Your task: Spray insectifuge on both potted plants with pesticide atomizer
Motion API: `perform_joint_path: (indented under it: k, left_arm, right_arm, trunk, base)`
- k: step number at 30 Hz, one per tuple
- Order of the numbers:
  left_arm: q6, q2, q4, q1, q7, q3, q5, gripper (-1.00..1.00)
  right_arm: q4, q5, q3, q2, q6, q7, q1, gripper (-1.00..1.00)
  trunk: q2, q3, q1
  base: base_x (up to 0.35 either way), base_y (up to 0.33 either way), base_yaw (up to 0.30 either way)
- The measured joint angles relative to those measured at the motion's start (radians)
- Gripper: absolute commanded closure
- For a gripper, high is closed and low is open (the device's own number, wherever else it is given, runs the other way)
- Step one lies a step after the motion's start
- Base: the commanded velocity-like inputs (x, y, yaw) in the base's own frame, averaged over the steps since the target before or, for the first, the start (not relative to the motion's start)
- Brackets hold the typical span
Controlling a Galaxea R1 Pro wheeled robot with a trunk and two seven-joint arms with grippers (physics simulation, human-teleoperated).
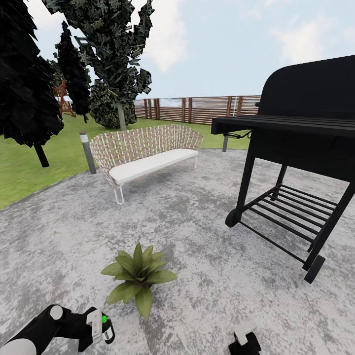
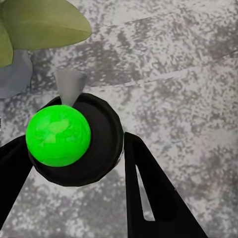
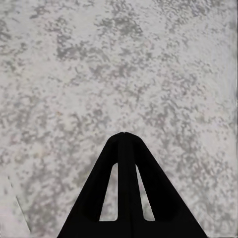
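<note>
One potted plant (image 1: 138, 276), a low rosette of broad green leaves, stands on the paving just ahead of me. Its leaf (image 2: 42, 22) and grey pot (image 2: 15, 74) appear in the left wrist view. The pesticide atomizer (image 1: 106, 328) is a small dark bottle with a bright green spot, held near the plant's front side. My left gripper (image 1: 98, 328) is shut on it, and both black fingers (image 2: 148, 193) flank the atomizer (image 2: 74, 141) with its grey nozzle toward the plant. My right gripper (image 1: 244, 339) hangs low at the right, its fingers (image 3: 124, 188) closed together over bare paving.
A black barbecue grill (image 1: 296, 148) on wheels stands at the right. A woven bench (image 1: 145, 153) with a white seat sits ahead, a short grey post (image 1: 88, 153) beside it. Lawn, dark trees (image 1: 113, 59) and a wooden fence (image 1: 197, 108) lie beyond.
</note>
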Motion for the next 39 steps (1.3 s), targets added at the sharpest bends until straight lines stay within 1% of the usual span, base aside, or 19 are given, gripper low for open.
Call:
perform_joint_path:
  k: [1,3,4,7,10,12,13,17,18,19,20,23,24,29,32,33,34,36,39]
  left_arm:
    - [0.000,0.000,0.000,0.000,0.007,0.000,0.001,1.00]
    - [0.001,0.000,0.001,0.000,0.024,0.001,0.001,1.00]
    - [0.001,0.000,0.001,0.000,0.033,0.001,0.001,1.00]
    - [0.018,-0.002,0.001,0.000,0.045,0.001,0.001,1.00]
    - [0.090,-0.004,0.000,0.000,0.052,0.003,0.001,1.00]
    - [0.161,-0.005,-0.001,0.000,0.052,0.006,0.003,1.00]
    - [0.179,-0.005,-0.001,0.000,0.052,0.007,0.003,1.00]
    - [0.298,-0.006,-0.008,-0.002,0.054,0.016,0.022,1.00]
    - [0.312,-0.006,-0.009,-0.002,0.054,0.018,0.026,1.00]
    - [0.604,-0.034,-0.021,-0.019,0.053,0.025,0.045,1.00]
    - [0.659,-0.042,-0.022,-0.024,0.053,0.023,0.040,1.00]
    - [0.673,-0.049,-0.022,-0.030,0.053,0.020,0.035,1.00]
    - [0.675,-0.045,-0.050,-0.037,0.052,0.024,0.042,1.00]
    - [0.677,-0.040,-0.053,-0.036,0.051,0.023,0.037,1.00]
    - [0.688,-0.044,-0.057,-0.038,0.050,0.024,0.034,1.00]
    - [0.705,-0.046,-0.057,-0.039,0.050,0.023,0.033,1.00]
    - [0.762,-0.046,-0.059,-0.045,0.050,0.022,0.032,1.00]
    - [0.825,-0.045,-0.058,-0.065,0.048,0.020,0.034,1.00]
    - [0.861,-0.049,-0.058,-0.086,0.042,0.019,0.035,1.00]
  right_arm:
    - [0.001,-0.021,0.000,0.000,0.000,-0.008,0.000,1.00]
    - [0.001,-0.045,0.001,0.000,-0.001,-0.030,0.000,1.00]
    - [0.001,-0.052,0.001,0.001,-0.002,-0.045,0.000,-1.00]
    - [0.002,-0.060,0.001,0.002,-0.003,-0.092,0.001,-1.00]
    - [0.006,-0.077,0.000,0.003,-0.003,-0.136,0.001,-1.00]
    - [0.008,-0.114,0.001,0.003,-0.003,-0.150,0.001,-1.00]
    - [0.008,-0.127,0.001,0.003,-0.003,-0.152,0.001,-1.00]
    - [0.010,-0.250,-0.001,0.001,0.000,-0.162,0.001,-1.00]
    - [0.009,-0.262,-0.001,0.000,0.000,-0.162,0.001,-1.00]
    - [0.011,-0.308,0.000,-0.021,0.003,-0.162,0.002,-1.00]
    - [0.011,-0.309,0.003,-0.021,0.003,-0.161,0.003,-1.00]
    - [0.011,-0.309,0.003,-0.019,0.003,-0.159,0.003,-1.00]
    - [0.012,-0.310,0.003,-0.022,0.002,-0.159,0.003,-1.00]
    - [0.012,-0.310,0.003,-0.022,0.002,-0.159,0.003,-1.00]
    - [0.012,-0.310,0.003,-0.022,0.002,-0.159,0.003,-1.00]
    - [0.013,-0.310,0.003,-0.022,0.002,-0.159,0.003,-1.00]
    - [0.013,-0.310,0.003,-0.022,0.002,-0.159,0.003,-1.00]
    - [0.013,-0.310,0.003,-0.022,0.002,-0.159,0.003,-1.00]
    - [0.012,-0.311,0.003,-0.022,0.002,-0.160,0.003,-1.00]
  trunk:
    - [0.000,0.000,0.000]
    - [0.000,0.000,0.000]
    - [0.000,0.000,0.000]
    - [0.000,0.000,0.000]
    - [0.000,0.000,0.000]
    - [0.000,0.000,0.000]
    - [0.000,0.000,0.000]
    - [0.000,0.000,0.000]
    - [0.000,0.000,0.000]
    - [0.000,0.000,0.000]
    - [0.000,0.000,0.000]
    - [0.000,0.000,0.000]
    - [0.000,0.000,0.000]
    - [0.000,0.000,0.000]
    - [0.000,0.000,0.000]
    - [0.000,0.000,0.000]
    - [0.000,0.000,0.000]
    - [0.000,0.000,0.000]
    - [0.000,0.000,0.000]
  base:
    - [0.000,0.000,0.000]
    - [0.000,0.000,0.000]
    - [0.000,0.000,0.000]
    - [0.000,0.000,0.000]
    - [0.000,0.000,0.000]
    - [0.000,0.000,0.000]
    - [0.000,0.000,0.000]
    - [0.000,0.000,0.000]
    - [0.000,0.000,0.000]
    - [0.000,0.000,0.000]
    - [0.000,0.000,0.000]
    - [0.000,0.000,0.000]
    - [0.000,0.000,0.000]
    - [0.000,0.000,0.000]
    - [0.000,0.000,0.000]
    - [0.000,0.000,0.000]
    - [0.000,0.000,0.000]
    - [0.000,0.000,0.000]
    - [0.000,0.000,0.000]
